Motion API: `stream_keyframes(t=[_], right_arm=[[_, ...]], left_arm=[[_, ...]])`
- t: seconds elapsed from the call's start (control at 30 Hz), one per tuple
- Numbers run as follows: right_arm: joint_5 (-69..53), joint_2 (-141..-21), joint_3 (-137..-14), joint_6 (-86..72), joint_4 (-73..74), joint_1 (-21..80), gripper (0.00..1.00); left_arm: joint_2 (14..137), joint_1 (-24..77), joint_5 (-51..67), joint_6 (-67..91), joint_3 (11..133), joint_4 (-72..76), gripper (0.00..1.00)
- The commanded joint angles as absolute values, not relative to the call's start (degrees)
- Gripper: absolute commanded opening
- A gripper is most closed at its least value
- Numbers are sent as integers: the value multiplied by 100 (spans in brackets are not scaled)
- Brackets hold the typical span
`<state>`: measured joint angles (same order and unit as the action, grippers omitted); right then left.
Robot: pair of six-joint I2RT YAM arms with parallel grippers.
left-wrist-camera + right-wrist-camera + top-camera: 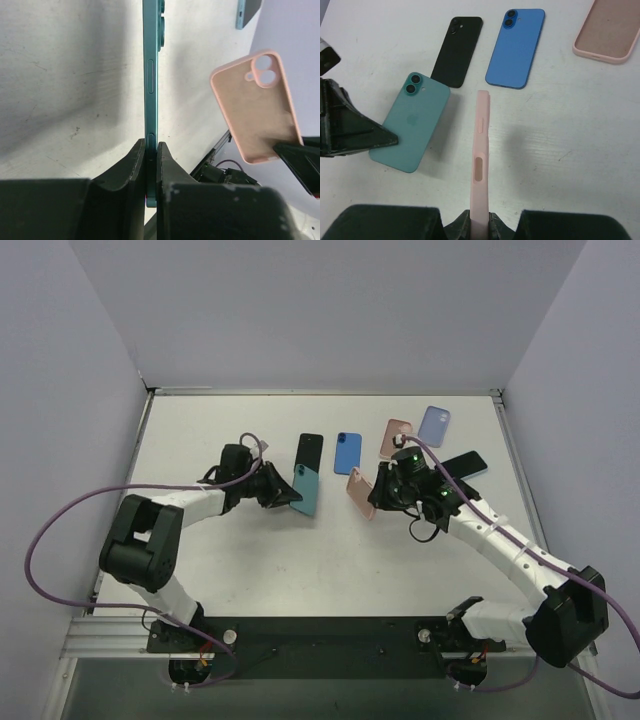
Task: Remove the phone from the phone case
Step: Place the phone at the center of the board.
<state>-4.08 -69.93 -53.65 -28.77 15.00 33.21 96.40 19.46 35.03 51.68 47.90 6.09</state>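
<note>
Separation looks done: the teal phone is pinched edgewise in the left gripper, the empty pink case in the right gripper, both above the worktop's middle. Each should be lowered flat before release.

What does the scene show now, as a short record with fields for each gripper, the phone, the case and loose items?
left gripper: shut on the teal phone
right gripper: shut on the pink case
teal phone and pink case: apart, not touching
lying loose: black phone, blue phone, second pink case, lilac case
</note>
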Motion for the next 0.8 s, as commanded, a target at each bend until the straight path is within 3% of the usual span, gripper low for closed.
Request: stream_keyframes(t=[0.0,0.3,0.77], right_arm=[[-474,-6873,-5344,-3278,1389,2998,0],[-1397,-7136,-5335,-4042,230,1531,0],[-1732,-8797,-6379,-5071,-896,-782,0]], left_arm=[[8957,1697,4025,4984,5027,765,0],[9711,555,4368,4263,6151,194,0],[11417,290,4412,4386,7040,422,0]])
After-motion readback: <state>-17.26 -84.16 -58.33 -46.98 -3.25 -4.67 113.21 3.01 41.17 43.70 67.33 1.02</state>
